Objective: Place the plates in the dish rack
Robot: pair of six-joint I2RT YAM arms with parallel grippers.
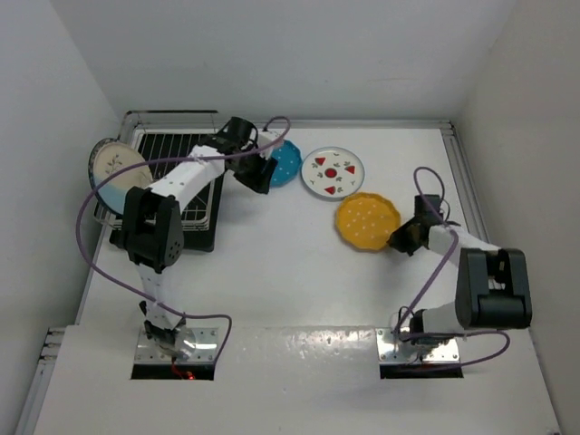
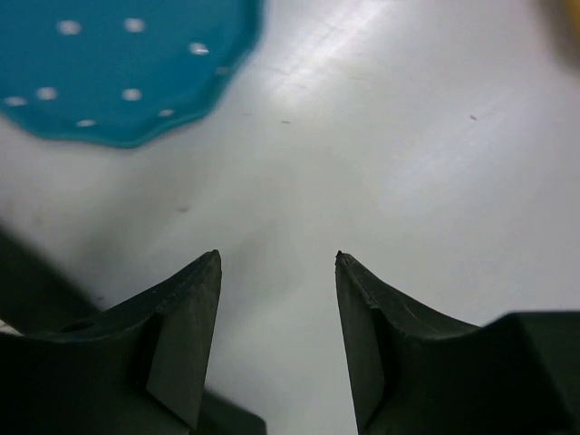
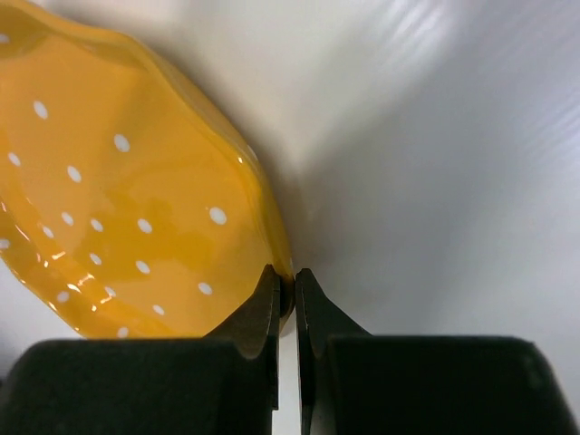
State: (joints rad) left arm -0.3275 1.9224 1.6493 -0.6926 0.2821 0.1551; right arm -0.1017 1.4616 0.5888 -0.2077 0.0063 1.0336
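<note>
The yellow plate [image 3: 118, 181] is pinched at its rim by the right claw [image 3: 286, 283], jaws closed onto the edge — well to the right of the dish rack [image 1: 172, 149]. The left claw [image 2: 276, 258] is held apart over bare surface [image 2: 408, 136] just right of the rack, with nothing between its jaws. The blue plate [image 2: 118, 63] beside it is cut off in the wrist view and half hidden from above. Two plates [image 1: 113, 168] are stood at the rack's left edge — patterns hard to make out.
</note>
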